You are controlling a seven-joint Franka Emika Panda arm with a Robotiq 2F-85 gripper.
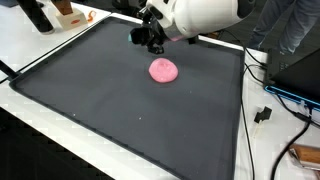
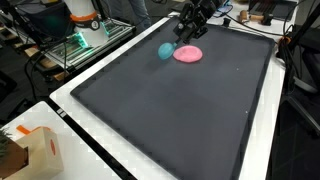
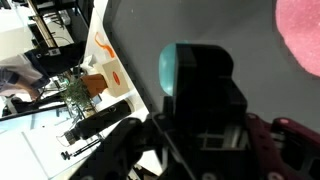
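Teal is what I'm watching: the teal ball is held above the dark mat near its far edge, just beside the pink disc. My tool hangs right over the pair. The arm comes in from the far side of the bench, its white wrist bent over so the black tool points down at a tilt toward the mat. In an exterior view the ball is hidden behind the tool and only the pink disc shows, lying flat. Through the wrist view the ball's teal curve peeks out from behind a black finger, with the disc's pink edge in the upper right corner. I cannot tell whether the jaws stand apart or together, because the tool's own body blocks them. The ball looks to be held off the mat at the tool's tip.
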